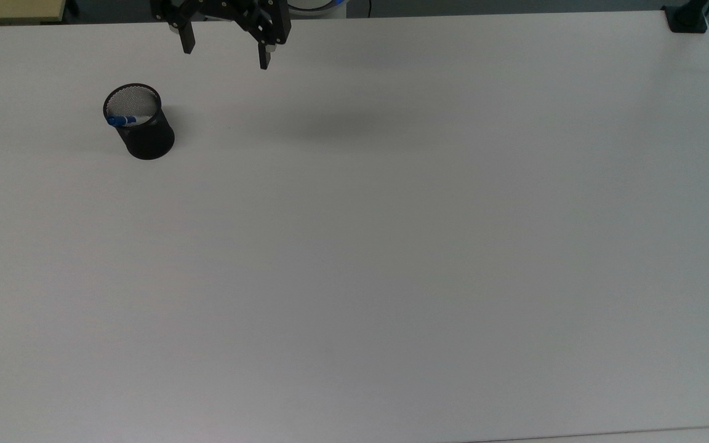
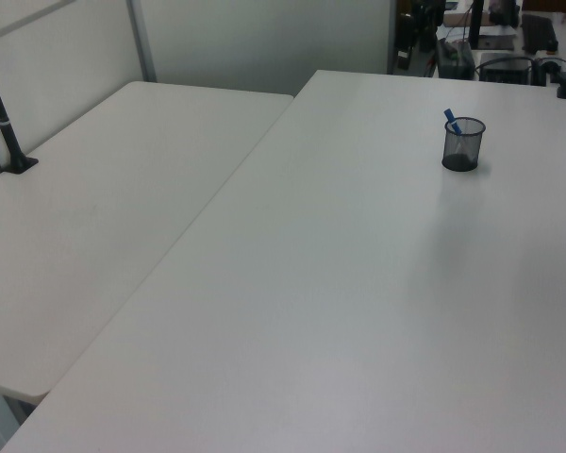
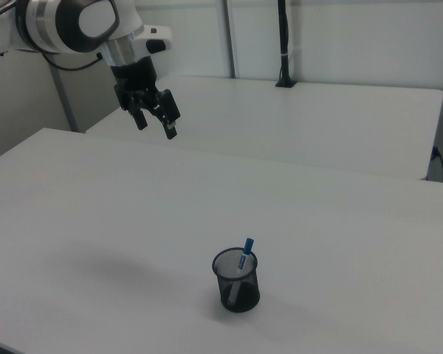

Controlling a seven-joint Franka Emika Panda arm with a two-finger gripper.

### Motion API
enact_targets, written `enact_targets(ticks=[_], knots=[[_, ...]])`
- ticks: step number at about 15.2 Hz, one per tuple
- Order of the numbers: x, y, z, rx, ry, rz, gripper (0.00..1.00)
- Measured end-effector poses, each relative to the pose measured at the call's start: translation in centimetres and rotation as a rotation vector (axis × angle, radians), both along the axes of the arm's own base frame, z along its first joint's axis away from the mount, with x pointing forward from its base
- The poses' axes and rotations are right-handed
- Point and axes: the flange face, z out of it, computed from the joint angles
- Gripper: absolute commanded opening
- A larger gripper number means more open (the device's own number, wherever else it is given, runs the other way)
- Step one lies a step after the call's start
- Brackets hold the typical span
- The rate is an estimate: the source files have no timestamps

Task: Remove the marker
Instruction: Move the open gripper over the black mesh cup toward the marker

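Note:
The marker [image 1: 122, 120] stands tilted inside a black mesh cup [image 1: 145, 135], its blue cap leaning over the rim. In the right view the marker [image 3: 244, 254] pokes out of the cup [image 3: 237, 284] near the table's front; in the left view the marker [image 2: 452, 121] and cup [image 2: 462, 145] sit at the far right. My gripper [image 1: 225, 55] hangs open and empty at the top view's upper edge, well right of the cup. In the right view the gripper [image 3: 156, 127] hovers high at the upper left.
The cup stands on a wide white table [image 1: 391, 246]. A second white table [image 2: 94, 217] adjoins it on the left view's left. A black clamp post [image 1: 685, 18] sits at the top view's far right corner.

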Motion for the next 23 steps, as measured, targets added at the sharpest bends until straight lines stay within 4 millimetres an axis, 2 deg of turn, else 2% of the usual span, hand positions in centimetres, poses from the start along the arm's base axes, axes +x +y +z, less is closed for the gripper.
enact_targets(ticks=[16,19,23], knots=[[-0.2,-0.4,0.2,-0.004,-0.001,0.022,1.00],[-0.6,-1.7,-0.4,-0.017,0.032,0.121,1.00],[-1.4,-5.6,-2.2,-0.040,0.093,0.267,1.00]])
